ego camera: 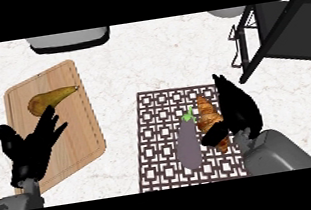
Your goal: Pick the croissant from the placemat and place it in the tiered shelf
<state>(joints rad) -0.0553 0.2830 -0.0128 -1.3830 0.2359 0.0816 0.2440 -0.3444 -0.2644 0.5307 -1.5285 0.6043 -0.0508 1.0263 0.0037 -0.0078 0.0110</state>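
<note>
A golden croissant [207,114] lies on the brown lattice placemat [160,126], just right of its middle. My right hand [240,109] sits along the croissant's right side. Its fingers are stretched out toward the far edge, and its thumb [214,136] crosses the croissant's near end. The hand is open and covers part of the pastry. The dark tiered shelf [282,32] stands at the back right, apart from the hand. My left hand [30,148] rests open with fingers up at the lower left, over the cutting board's near edge.
A purple eggplant [188,145] lies on the placemat right beside the croissant's left. A pear [49,99] sits on the wooden cutting board [81,133] at the left. A grey appliance [70,39] and a white dish [227,12] stand at the back edge.
</note>
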